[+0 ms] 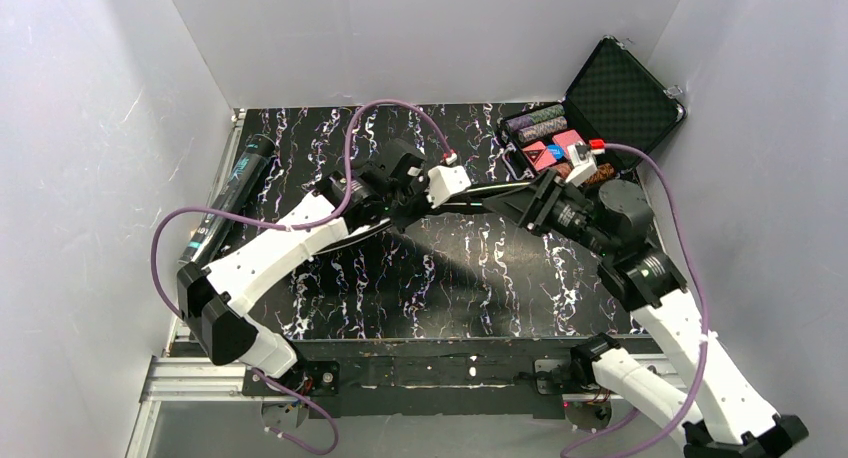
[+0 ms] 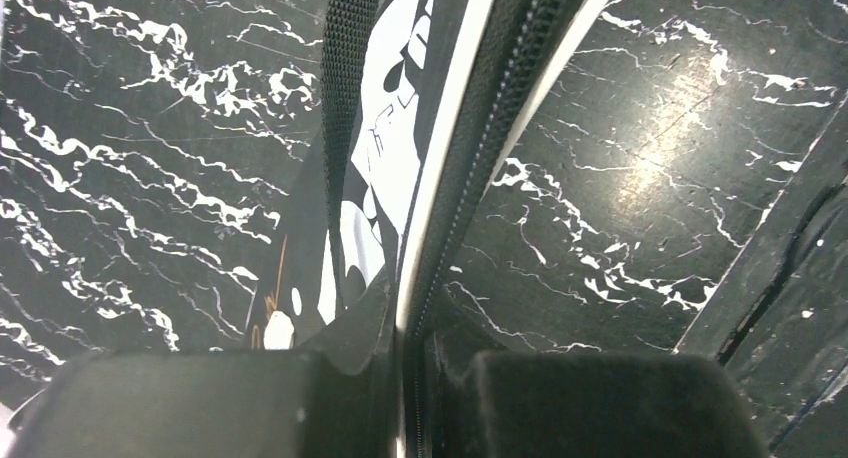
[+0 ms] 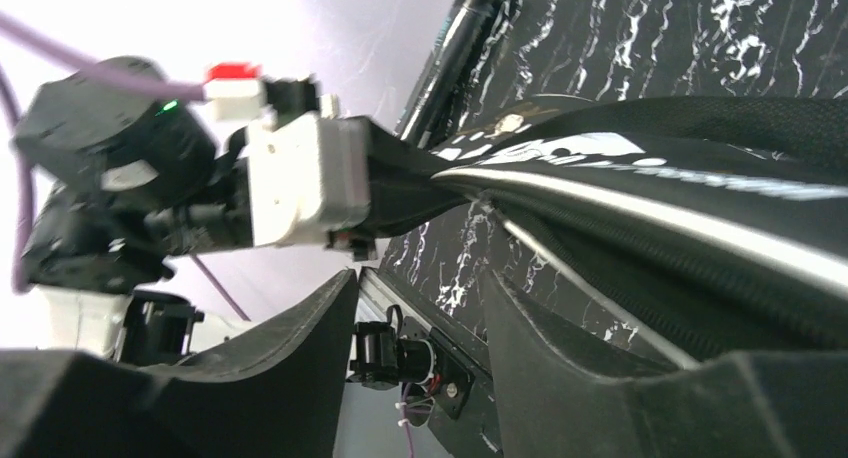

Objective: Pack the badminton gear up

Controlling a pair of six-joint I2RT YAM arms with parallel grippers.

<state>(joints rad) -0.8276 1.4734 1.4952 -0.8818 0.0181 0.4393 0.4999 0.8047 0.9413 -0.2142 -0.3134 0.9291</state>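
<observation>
The racket bag (image 2: 395, 148) hangs stretched in the air above the middle of the worktop (image 1: 450, 278), running between your two arms. Only one of them has it for certain. The left gripper (image 2: 410, 373) is pressed together on the bag's edge right beside the zip (image 2: 480, 148). The right gripper (image 3: 420, 278) stands spread, with bare gap between its fingers and the bag passing over its right finger. I cannot tell whether they touch there.

The main risk, as I judge it, is that thin single pinch. If you pull sideways along the zip, the fabric could slide out of the left gripper and the bag would drop. If you close the right gripper where it stands, it may shut on nothing, or catch only the piped rim and skew the bag.

The webbing strap (image 2: 345, 78) lies just beside the pinch, so a blind re-grip could snag it instead of the bag's body.

The two wrists are very near each other, and any hurried swing could knock them together.

The open poker chip case (image 1: 610, 103) sits close behind your right arm, so backing away carelessly could clip it.

The black tube (image 1: 232, 190) lies well apart along the left edge, still to be packed. No rackets or shuttlecocks show, so do not assume the bag's weight.
</observation>
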